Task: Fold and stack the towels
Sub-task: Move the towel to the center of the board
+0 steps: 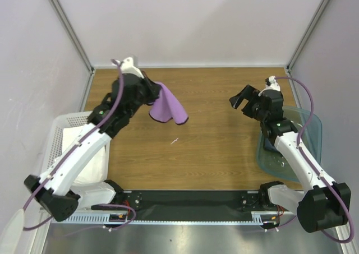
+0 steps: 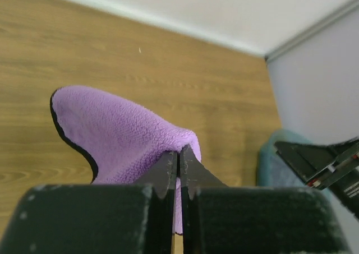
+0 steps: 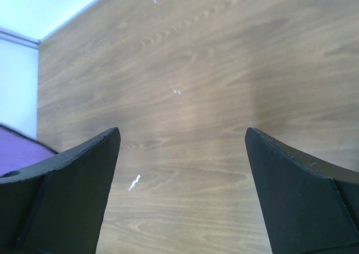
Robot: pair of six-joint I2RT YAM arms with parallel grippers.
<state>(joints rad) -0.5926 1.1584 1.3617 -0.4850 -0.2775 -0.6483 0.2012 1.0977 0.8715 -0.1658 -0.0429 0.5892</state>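
Observation:
A purple towel (image 1: 166, 105) with a dark edge hangs above the back left of the wooden table. My left gripper (image 1: 150, 94) is shut on its upper edge. In the left wrist view the jaws (image 2: 179, 153) press together on a fold of the purple fleece (image 2: 118, 128), which drapes away to the left. A white towel (image 1: 84, 153) lies in the basket at the left. My right gripper (image 1: 240, 101) hovers over the right side of the table, open and holding nothing. In its own view the gripper (image 3: 182, 147) has only bare wood between its fingers, with a sliver of the purple towel (image 3: 17, 147) at the left edge.
A white perforated basket (image 1: 59, 125) stands at the table's left edge. A translucent teal bin (image 1: 311, 130) sits at the right edge under the right arm and also shows in the left wrist view (image 2: 275, 153). A small white speck (image 1: 174, 141) lies mid-table. Walls enclose the back and sides.

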